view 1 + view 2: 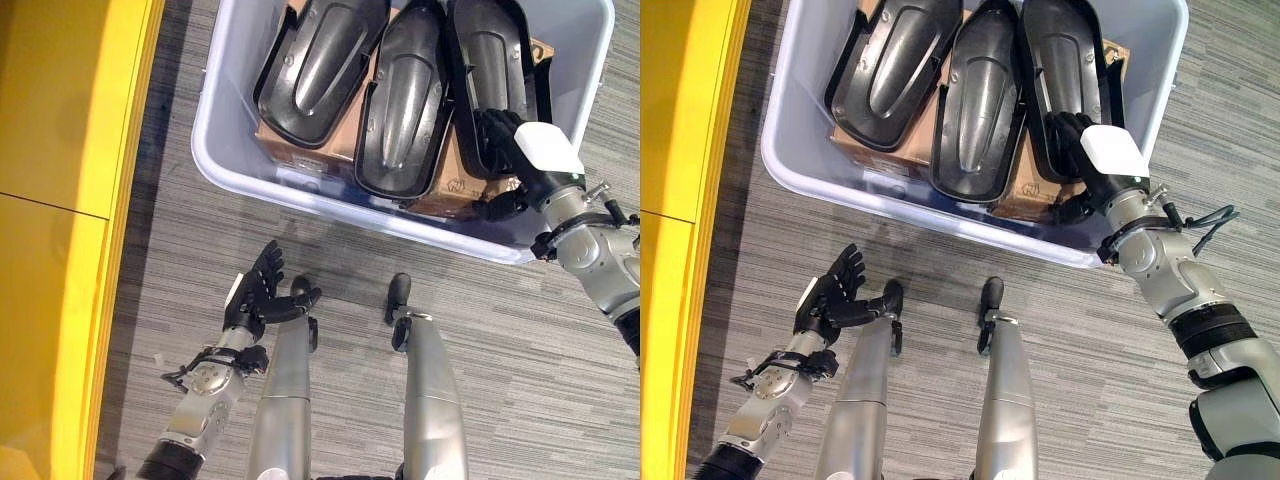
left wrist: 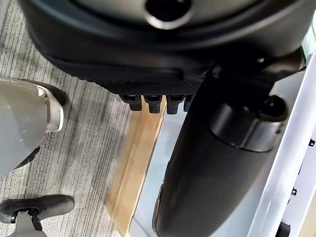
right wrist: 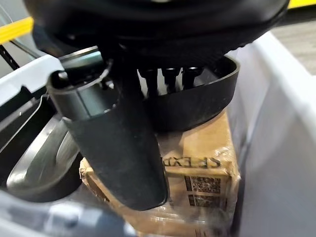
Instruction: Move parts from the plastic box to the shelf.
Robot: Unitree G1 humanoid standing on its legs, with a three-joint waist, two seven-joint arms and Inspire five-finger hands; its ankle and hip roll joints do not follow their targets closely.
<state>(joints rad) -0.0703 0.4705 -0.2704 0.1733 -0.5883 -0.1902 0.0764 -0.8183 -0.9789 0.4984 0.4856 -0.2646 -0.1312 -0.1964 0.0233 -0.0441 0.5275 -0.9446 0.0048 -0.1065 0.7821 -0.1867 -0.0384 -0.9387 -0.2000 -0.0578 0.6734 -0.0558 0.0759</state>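
Inside plastic box (image 1: 230,150), right hand (image 1: 520,140) reaching.

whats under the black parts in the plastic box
The three black parts lie on brown cardboard boxes inside the plastic box. The parts cover most of the cardboard, so what is below it cannot be seen. The right hand rests on the rightmost part.

Workshop: moulded parts (image 1: 402,95) binned, yellow shelf (image 1: 60,150), carpet (image 1: 180,250).

Silver-grey jointed arms, dark ribbed left hand (image 1: 258,292) and right hand (image 1: 1087,150) – white cover on each – black wrist collars.
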